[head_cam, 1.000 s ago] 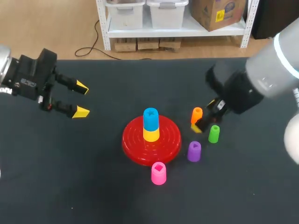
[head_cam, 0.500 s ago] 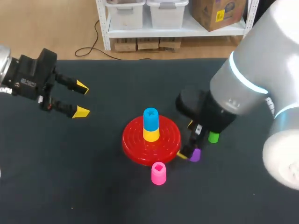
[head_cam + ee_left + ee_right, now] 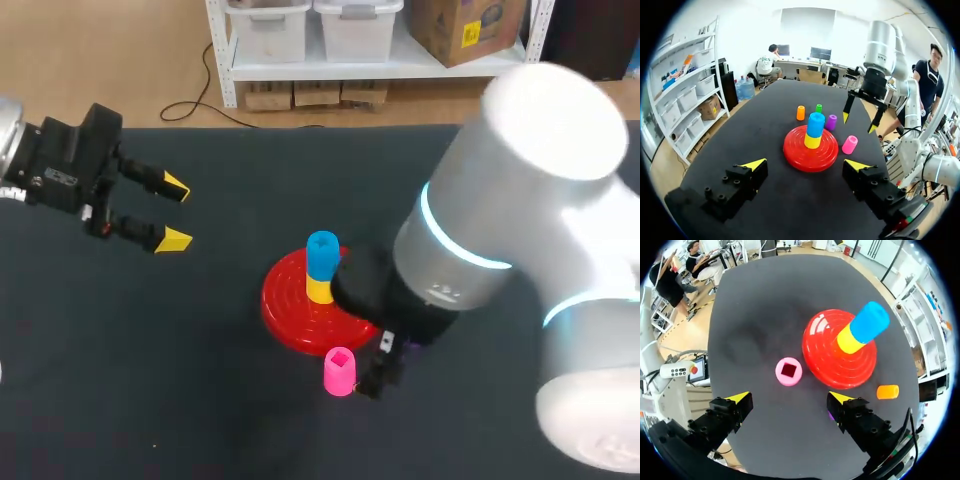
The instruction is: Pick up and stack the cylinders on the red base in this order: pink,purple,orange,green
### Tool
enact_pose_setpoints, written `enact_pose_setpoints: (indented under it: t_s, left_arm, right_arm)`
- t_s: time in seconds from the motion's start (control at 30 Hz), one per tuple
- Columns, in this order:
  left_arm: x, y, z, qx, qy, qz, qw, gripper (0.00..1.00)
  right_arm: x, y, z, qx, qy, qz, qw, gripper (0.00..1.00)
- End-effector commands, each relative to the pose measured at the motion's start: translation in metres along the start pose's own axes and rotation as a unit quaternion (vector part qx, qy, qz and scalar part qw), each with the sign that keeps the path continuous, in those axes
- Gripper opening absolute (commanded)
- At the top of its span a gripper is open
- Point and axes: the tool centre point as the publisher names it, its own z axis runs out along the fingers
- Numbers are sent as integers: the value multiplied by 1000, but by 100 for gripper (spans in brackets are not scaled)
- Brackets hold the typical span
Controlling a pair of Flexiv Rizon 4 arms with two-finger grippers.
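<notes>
Right gripper (image 3: pixel 788 399) is hovering over the pink cylinder (image 3: pixel 789 371) with its 2 yellow-tipped fingers spread wide and nothing between them. In the right wrist view the cylinder is sitting just ahead of the gap between those tips. On the table it is standing upright, apart from the red base (image 3: pixel 285 310) and near its rim at about 5 o'clock in the head view. A yellow cylinder (image 3: pixel 318 290) and a blue cylinder (image 3: pixel 322 255) are already sitting stacked on the base's centre.

We are judging the pink piece to be hollow moulded plastic: light, stiff, and smooth enough to slide if pinched weakly. Its top is showing a square hole, so we are treating the wall as thin. We are planning to take it by 2 opposite sides of the wall, about halfway up, with moderate pressure. We are also wanting it kept upright, so it can seat over the blue top.

Left gripper (image 3: pixel 176 213) is hanging well apart at about 10 o'clock from the base, equally open and empty.
</notes>
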Motion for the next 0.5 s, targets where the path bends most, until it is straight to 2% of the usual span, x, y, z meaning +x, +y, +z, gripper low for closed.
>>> enact_pose_setpoints:
  t_s: [0.03,0.13,0.23,0.5]
  left_arm:
    - [1,0,0,-1,-2,1,1000,100]
    - [1,0,0,-1,-2,1,1000,100]
    - [1,0,0,-1,-2,1,1000,100]
    - [1,0,0,-1,-2,1,1000,100]
  right_arm:
    - [-13,2,14,7,7,1,1000,100]
    - [-17,4,17,7,3,-5,1000,100]
    - [-22,3,13,-19,-15,1,1000,100]
    - [-22,3,13,-19,-15,1,1000,100]
